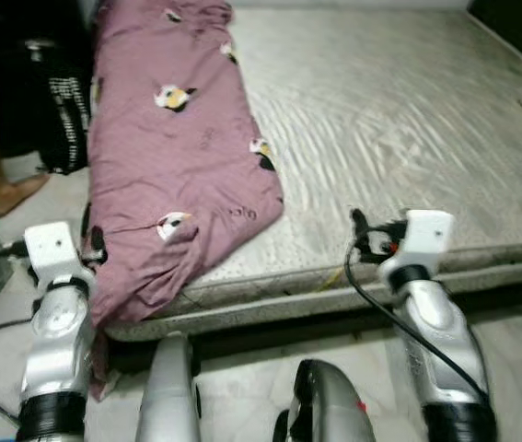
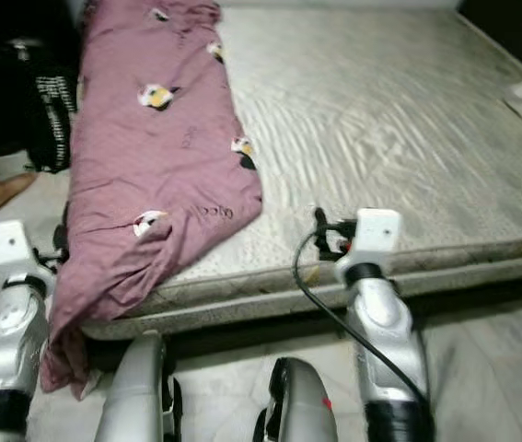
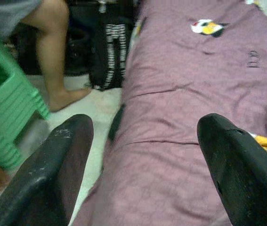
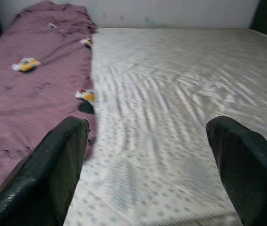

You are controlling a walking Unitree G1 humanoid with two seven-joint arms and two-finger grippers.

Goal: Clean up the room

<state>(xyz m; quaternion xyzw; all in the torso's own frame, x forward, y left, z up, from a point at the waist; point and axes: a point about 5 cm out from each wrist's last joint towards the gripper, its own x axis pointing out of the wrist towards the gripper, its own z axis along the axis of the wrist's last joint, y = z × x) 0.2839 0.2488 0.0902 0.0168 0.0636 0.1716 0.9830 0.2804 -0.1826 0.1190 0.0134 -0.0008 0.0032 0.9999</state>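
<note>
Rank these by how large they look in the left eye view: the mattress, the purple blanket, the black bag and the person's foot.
1. mattress
2. purple blanket
3. black bag
4. person's foot

The bag is partly cut off by shadow and the blanket, so its true extent is unsure.

No text is reading clearly anywhere. The purple blanket is showing small embroidered-looking marks beside its cartoon patches, one near its lower edge on the bed, but they are staying too blurred to make out as letters. The black bag on the floor is showing white patterned stripes that might be lettering, equally unreadable.
</note>
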